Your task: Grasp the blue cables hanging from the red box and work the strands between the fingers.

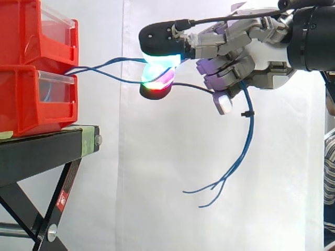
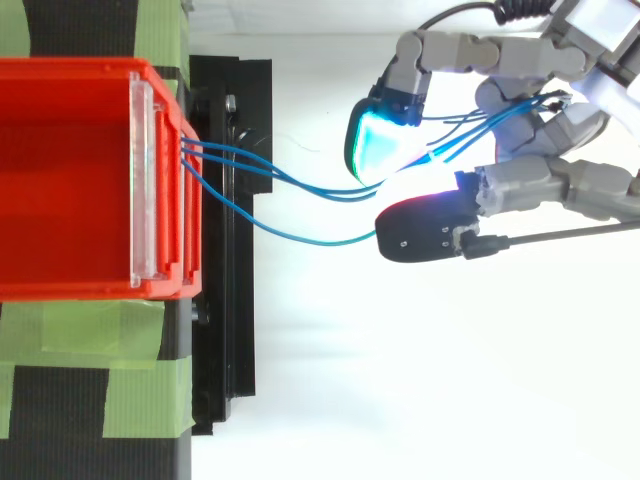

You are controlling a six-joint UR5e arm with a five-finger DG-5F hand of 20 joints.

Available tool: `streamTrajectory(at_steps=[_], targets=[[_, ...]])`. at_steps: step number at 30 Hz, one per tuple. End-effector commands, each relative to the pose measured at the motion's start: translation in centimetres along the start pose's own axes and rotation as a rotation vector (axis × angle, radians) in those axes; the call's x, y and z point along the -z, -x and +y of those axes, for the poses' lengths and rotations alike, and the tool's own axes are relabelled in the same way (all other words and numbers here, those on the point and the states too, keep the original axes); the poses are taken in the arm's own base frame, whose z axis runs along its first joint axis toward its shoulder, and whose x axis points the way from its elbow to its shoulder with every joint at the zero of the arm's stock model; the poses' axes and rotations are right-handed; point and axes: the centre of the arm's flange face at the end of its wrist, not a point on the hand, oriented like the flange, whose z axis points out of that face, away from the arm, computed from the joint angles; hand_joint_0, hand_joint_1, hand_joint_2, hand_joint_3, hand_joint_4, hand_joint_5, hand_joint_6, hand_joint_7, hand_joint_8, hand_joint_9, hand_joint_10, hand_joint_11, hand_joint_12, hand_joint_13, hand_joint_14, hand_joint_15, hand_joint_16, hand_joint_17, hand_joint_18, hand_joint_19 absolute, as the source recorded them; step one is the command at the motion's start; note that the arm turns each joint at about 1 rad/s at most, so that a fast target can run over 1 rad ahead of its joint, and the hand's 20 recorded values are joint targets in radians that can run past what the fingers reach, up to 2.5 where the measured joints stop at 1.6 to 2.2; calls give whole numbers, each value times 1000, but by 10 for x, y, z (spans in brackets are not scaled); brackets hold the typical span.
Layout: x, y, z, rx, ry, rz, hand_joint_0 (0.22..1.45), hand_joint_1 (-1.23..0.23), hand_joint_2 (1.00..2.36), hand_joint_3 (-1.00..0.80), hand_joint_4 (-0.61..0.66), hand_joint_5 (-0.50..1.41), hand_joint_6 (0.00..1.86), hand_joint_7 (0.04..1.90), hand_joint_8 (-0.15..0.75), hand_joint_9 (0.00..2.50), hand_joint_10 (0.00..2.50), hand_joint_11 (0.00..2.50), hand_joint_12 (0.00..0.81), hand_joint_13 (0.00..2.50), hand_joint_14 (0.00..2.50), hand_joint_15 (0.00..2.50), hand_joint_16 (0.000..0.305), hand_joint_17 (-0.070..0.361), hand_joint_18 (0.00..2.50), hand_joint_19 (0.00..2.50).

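Hand point(image 1: 261, 52) pinches the blue cables point(image 2: 300, 186) running from stacked red bins point(image 1: 31, 68) on a black stand point(image 1: 36, 151).

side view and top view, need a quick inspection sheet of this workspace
surface: black stand with green tape
job's things: two red bins stacked on the stand
clutter: nothing seen
hand: hand curled, glowing pads pinching the strands
cables: blue cables run from the bins' front into the hand, loose ends hanging below it
surroundings: white curtain behind
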Motion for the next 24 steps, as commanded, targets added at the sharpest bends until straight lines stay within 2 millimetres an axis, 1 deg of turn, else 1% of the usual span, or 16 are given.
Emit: streamTrajectory(at_steps=[1,4,6,9,18,24], targets=[[-1,1,-1,-1,-1,-4,819,-642,1012,-648,231,532,6,1462,532,1780,2500,2500,684,1959,2500,1706,243,182,2500,603],[-2,2,0,-3,0,-7,806,-639,1011,-677,248,507,5,1455,532,1780,2500,2500,684,1959,2500,1706,243,182,2500,603],[-5,4,5,-10,4,-14,798,-639,1010,-701,245,502,5,1448,532,1780,2500,2500,684,1959,2500,1706,243,182,2500,603],[-6,4,6,-13,5,-15,790,-639,1010,-710,248,498,6,1441,532,1780,2500,2500,684,1959,2500,1706,243,182,2500,603],[-6,5,6,-6,1,-20,773,-637,1009,-748,257,486,7,1432,532,1780,2500,2500,684,1959,2500,1706,243,182,2500,603],[-6,8,1,1,-26,-49,773,-637,1008,-754,257,485,6,1438,532,1780,2500,2500,684,1959,2500,1706,243,182,2500,603]])
